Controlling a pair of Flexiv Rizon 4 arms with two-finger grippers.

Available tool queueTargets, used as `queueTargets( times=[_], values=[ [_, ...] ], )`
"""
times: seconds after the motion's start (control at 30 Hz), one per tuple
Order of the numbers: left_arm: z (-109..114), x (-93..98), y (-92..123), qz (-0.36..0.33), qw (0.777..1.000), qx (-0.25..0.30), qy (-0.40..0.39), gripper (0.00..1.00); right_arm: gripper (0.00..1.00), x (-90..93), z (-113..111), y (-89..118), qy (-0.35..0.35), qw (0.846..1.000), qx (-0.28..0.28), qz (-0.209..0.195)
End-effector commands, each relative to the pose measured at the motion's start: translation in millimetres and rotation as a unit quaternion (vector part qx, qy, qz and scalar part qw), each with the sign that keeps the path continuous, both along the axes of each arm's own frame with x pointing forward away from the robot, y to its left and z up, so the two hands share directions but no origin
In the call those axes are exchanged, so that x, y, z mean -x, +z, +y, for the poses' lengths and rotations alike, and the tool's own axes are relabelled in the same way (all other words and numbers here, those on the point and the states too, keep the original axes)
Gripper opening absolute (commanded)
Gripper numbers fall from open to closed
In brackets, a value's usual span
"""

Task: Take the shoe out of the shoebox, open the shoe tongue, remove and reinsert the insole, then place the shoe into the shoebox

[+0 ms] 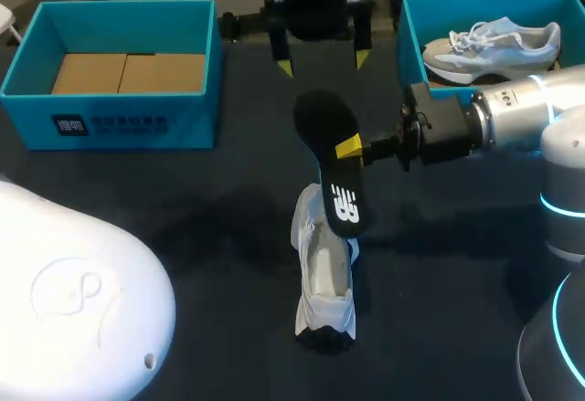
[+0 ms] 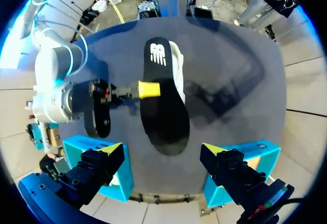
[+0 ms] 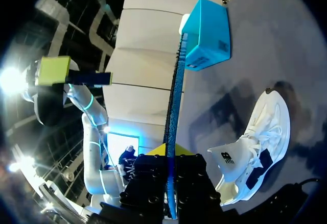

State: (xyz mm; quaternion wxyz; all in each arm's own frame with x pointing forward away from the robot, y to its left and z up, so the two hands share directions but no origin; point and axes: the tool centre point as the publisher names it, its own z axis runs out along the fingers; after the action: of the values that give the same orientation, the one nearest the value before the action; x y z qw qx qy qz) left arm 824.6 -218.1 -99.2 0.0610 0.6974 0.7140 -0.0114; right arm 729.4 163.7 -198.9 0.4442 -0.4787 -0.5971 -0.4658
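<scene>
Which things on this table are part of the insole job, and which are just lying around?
In the job: insole, right gripper shut on it, white shoe on the table, probably the left shoebox, shoeless.
Lying about: right shoebox, grey-blue shoe inside it.

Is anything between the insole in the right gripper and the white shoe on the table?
Nothing visible. The insole, shut in the right gripper, has one end just over the shoe; the left gripper stands open beyond it, off that path.
</scene>
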Motion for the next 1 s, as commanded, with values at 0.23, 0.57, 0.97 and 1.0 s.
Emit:
queueTargets(
  times=[0.23, 0.57, 0.97, 1.0],
  values=[
    [28.7, 11.7, 4.4, -0.017, 0.991, 0.128, 0.029, 1.00, 0.00, 0.5, 1.0, -0.5, -0.001, 1.000, 0.001, 0.000],
    [53.4, 8.6, -9.0, 0.013, 0.942, 0.330, 0.058, 1.00, 0.00, 0.5, 1.0, -0.5, -0.001, 1.000, 0.001, 0.000],
    [59.5, 43.6, 0.5, -0.008, 0.854, 0.519, 0.016, 1.00, 0.00, 0.5, 1.0, -0.5, -0.001, 1.000, 0.001, 0.000],
    [60.8, 44.3, 0.4, -0.010, 0.854, 0.520, 0.017, 1.00, 0.00, 0.5, 1.0, -0.5, -0.001, 1.000, 0.001, 0.000]
  ],
)
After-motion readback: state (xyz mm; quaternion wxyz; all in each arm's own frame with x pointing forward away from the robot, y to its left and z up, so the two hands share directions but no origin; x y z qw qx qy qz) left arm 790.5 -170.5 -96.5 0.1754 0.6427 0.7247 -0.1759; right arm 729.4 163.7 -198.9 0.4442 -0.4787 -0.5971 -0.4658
